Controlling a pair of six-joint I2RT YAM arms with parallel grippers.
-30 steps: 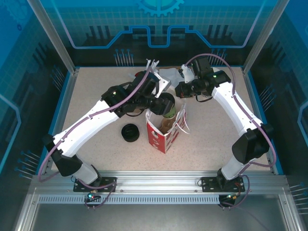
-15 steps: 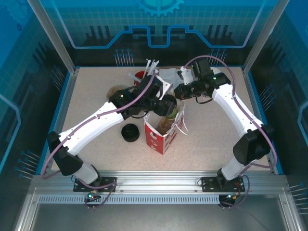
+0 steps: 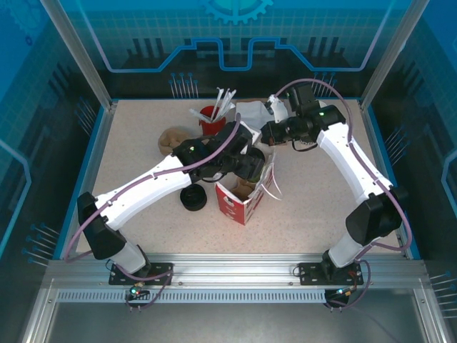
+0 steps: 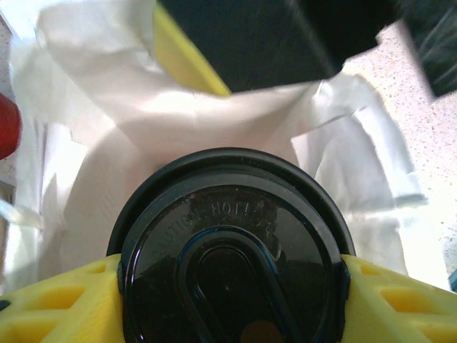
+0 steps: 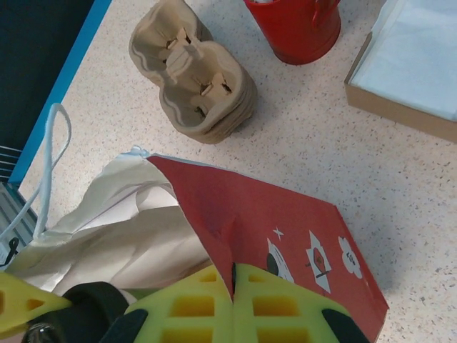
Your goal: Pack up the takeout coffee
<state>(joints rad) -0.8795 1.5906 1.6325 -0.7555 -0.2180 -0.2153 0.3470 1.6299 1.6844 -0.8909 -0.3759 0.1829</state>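
Observation:
The takeout coffee (image 4: pixel 232 264) shows its round black lid from above, and my left gripper (image 4: pixel 232 289) is shut on it with a yellow finger (image 4: pixel 57 311) on each side. White bag lining surrounds the cup. From above, my left gripper (image 3: pixel 250 166) sits in the mouth of the red-and-white bag (image 3: pixel 239 204), which stands upright mid-table. My right gripper (image 5: pixel 232 286) is shut on the bag's red rim (image 5: pixel 250 214) and holds it apart; in the top view it is at the bag's far edge (image 3: pixel 269 136). The cup's body is hidden.
A low black ring piece (image 3: pixel 192 197) lies just left of the bag. Behind it are a stack of pulp cup carriers (image 5: pixel 193 71), a red holder with straws (image 3: pixel 213 114) and a box of white napkins (image 5: pixel 414 71). Blue walls border the table.
My left arm has swung toward the near right and lowered the coffee into the bag's mouth. The right gripper has kept its hold on the rim.

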